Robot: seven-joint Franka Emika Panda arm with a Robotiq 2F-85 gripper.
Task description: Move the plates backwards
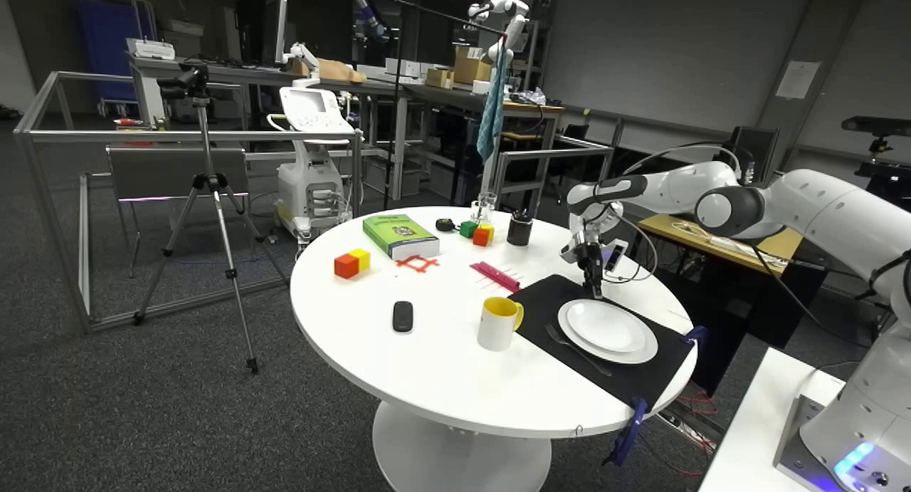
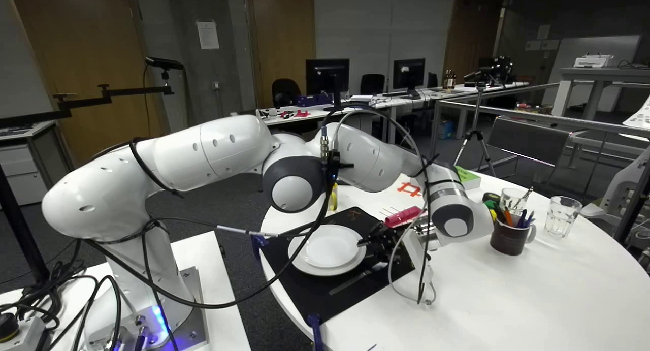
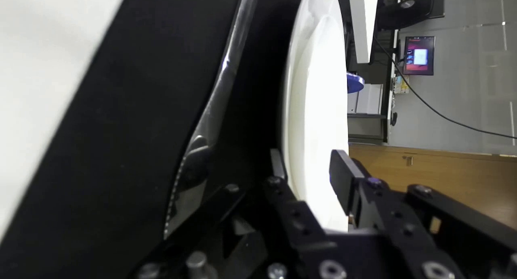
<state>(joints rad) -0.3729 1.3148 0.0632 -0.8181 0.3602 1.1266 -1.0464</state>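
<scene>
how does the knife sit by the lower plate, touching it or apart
Apart. The wrist view shows it plainly: a bare strip of the black mat runs between the knife and the rim of the lower plate.

Laid out on the round white table point(image 1: 434, 378): a green book point(image 1: 400, 228), a long pink piece point(image 1: 496, 276), a red block point(image 1: 346, 267) set against a yellow block point(image 1: 363, 259), and a dark mug point(image 2: 509, 239) crowded with pens point(image 2: 523, 221) near two clear glasses point(image 2: 563, 216). Just beside the black mat point(image 1: 544, 301), a white mug point(image 1: 495, 330) with a yellow inside; lying on the mat, a fork point(image 1: 583, 355) and, in the wrist view, a knife point(image 3: 222, 89). Elsewhere on the table, a dark oblong object point(image 1: 403, 316), perhaps some small device; on the floor point(image 1: 164, 421), a tripod point(image 1: 211, 184).
</scene>
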